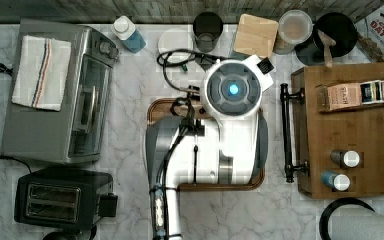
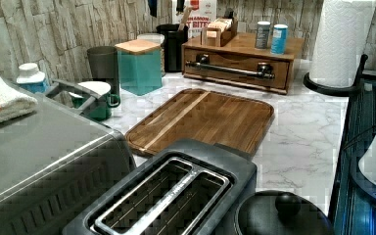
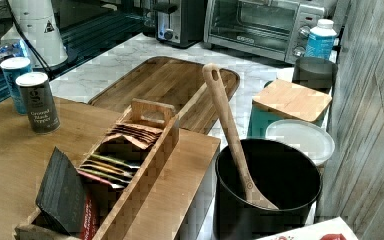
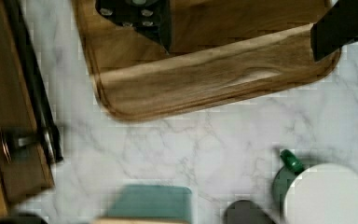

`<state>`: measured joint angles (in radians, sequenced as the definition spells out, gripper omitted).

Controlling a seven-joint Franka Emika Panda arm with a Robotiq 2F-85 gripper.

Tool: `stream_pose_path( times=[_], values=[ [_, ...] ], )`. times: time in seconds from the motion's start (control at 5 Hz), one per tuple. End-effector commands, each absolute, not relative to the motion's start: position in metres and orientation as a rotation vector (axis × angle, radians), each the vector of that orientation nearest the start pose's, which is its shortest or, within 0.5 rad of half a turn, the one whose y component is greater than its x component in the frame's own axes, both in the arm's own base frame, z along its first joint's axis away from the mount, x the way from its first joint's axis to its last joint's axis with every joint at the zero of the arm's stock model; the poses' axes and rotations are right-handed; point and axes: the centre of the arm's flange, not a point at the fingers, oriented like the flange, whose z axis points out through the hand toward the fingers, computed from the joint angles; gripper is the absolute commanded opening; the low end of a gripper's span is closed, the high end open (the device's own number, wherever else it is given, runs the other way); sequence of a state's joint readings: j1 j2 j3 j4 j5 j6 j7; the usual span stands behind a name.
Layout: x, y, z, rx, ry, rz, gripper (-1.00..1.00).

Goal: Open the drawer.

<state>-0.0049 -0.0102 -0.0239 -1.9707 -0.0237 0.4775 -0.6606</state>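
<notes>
The drawer point(image 2: 235, 63) is the brown front of a wooden organizer box point(image 1: 350, 130) at the top view's right. It sits flush in the box. Its long black bar handle point(image 1: 286, 132) point(image 2: 232, 70) point(image 4: 35, 93) rests on two posts. My arm's wrist point(image 1: 232, 90) hangs over a dark cutting board point(image 2: 200, 120), left of the handle in the top view. In the wrist view my gripper point(image 4: 242, 25) is open, its two black fingers point(image 4: 142, 18) wide apart above the board with nothing between them. The handle lies off to one side of them.
Two shakers point(image 2: 270, 36) and a tea-bag rack point(image 3: 125, 160) stand on the organizer. A teal canister point(image 2: 139, 66), a green mug point(image 2: 95, 100) and a black pot with a wooden spoon point(image 3: 267, 185) line the wall. A toaster oven point(image 1: 60, 95), toaster point(image 1: 62, 195) and paper towel roll point(image 2: 340, 41) stand around.
</notes>
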Motion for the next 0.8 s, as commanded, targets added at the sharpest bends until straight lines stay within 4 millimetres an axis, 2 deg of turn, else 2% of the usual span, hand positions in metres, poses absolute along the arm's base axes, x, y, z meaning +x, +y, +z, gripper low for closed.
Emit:
stream_pose_path(
  times=[0.2,0.6,0.8],
  values=[
    [0.514,-0.122,0.444,-3.203,0.101,-0.125,1.0],
    [0.5,-0.161,0.424,-3.222,-0.026,-0.214,1.0],
    [0.497,-0.168,0.408,-3.242,-0.097,-0.231,1.0]
  ],
)
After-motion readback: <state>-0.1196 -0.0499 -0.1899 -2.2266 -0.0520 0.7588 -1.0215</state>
